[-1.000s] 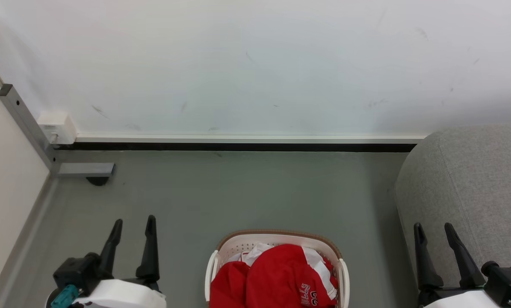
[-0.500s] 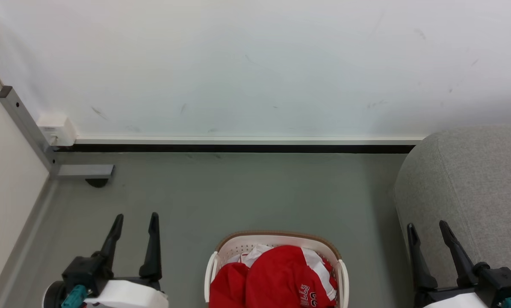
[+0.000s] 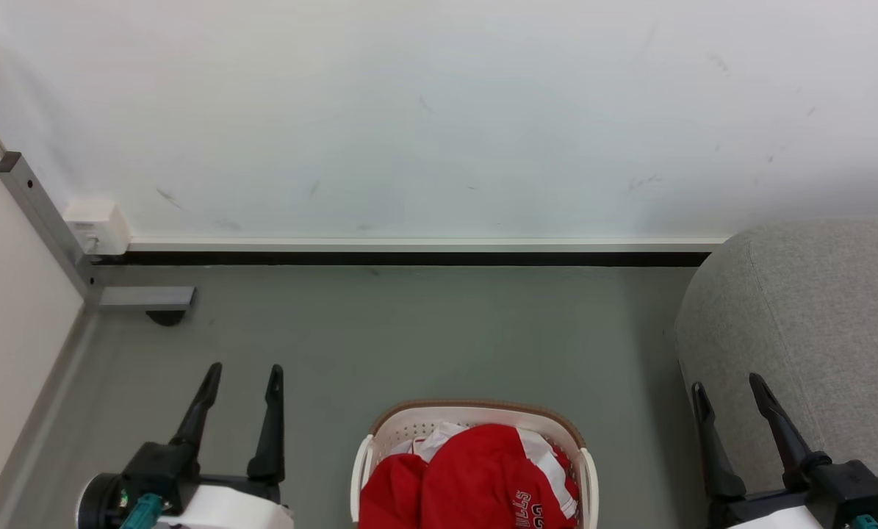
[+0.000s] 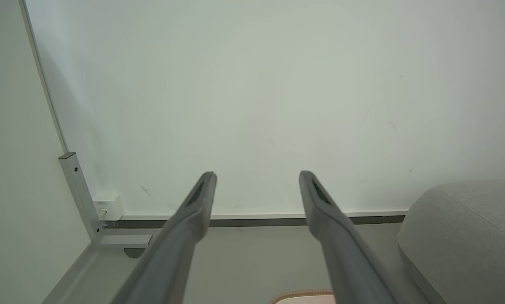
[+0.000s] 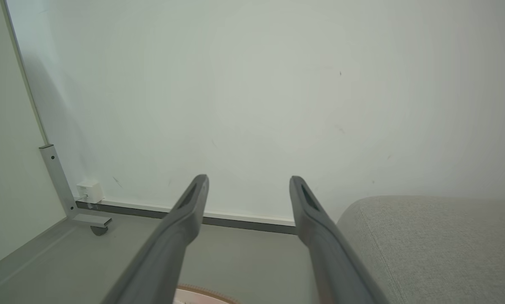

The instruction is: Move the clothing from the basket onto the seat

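Observation:
The red jersey with white panels and white lettering lies crumpled in the white basket, which stands on the floor at the head view's bottom centre. A sliver of the basket's brown rim peeks in at the left wrist view's bottom edge, and again as the rim in the right wrist view. The grey sofa rises at the right. My left gripper hangs open left of the basket. My right gripper is open in front of the sofa's end. Both hold nothing.
A white wall with a baseboard runs behind the grey floor. At the left stand a pale panel, a grey metal post with a foot and a white wall socket.
The view has tilted slightly. My left gripper has drifted to the right and a bit up. My right gripper has edged left. The basket and jersey have not moved.

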`<state>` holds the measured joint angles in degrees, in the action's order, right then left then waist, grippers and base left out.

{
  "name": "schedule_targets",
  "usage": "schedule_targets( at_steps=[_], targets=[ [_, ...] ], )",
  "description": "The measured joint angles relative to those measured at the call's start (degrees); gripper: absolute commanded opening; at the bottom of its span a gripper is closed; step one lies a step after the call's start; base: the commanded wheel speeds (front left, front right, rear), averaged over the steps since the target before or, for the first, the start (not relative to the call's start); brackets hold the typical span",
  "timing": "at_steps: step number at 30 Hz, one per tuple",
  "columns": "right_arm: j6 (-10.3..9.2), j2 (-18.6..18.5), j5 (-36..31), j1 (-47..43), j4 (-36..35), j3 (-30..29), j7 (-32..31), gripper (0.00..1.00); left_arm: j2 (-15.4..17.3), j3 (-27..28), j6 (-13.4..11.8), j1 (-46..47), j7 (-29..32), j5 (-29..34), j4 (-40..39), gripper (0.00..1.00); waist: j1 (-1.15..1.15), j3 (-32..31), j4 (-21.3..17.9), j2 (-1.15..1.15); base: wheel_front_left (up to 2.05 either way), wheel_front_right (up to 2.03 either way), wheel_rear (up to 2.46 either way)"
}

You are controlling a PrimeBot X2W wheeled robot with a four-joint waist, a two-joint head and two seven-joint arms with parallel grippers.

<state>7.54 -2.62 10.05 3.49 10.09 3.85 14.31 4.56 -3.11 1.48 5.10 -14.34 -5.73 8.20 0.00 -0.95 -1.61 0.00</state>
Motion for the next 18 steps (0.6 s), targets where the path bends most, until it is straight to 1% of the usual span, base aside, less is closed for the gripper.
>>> schedule_targets(
  at_steps=[6, 18],
  targets=[
    [0.00, -0.02, -1.75, -0.01, -0.23, 0.36, 0.75, 1.00, -0.31, 0.44, 0.27, 0.02, -0.77, 2.72, 0.07, 1.00, 0.00, -0.11, -0.02, 0.00, 0.00, 0.00, 0.00],
    [0.00, -0.04, -1.86, -0.01, -0.29, 0.45, 0.85, 1.00, -0.82, 1.26, 0.93, 0.17, -0.79, 3.05, 0.43, 1.00, 0.00, -0.24, -0.11, 0.00, 0.00, 0.00, 0.00]
  ],
)
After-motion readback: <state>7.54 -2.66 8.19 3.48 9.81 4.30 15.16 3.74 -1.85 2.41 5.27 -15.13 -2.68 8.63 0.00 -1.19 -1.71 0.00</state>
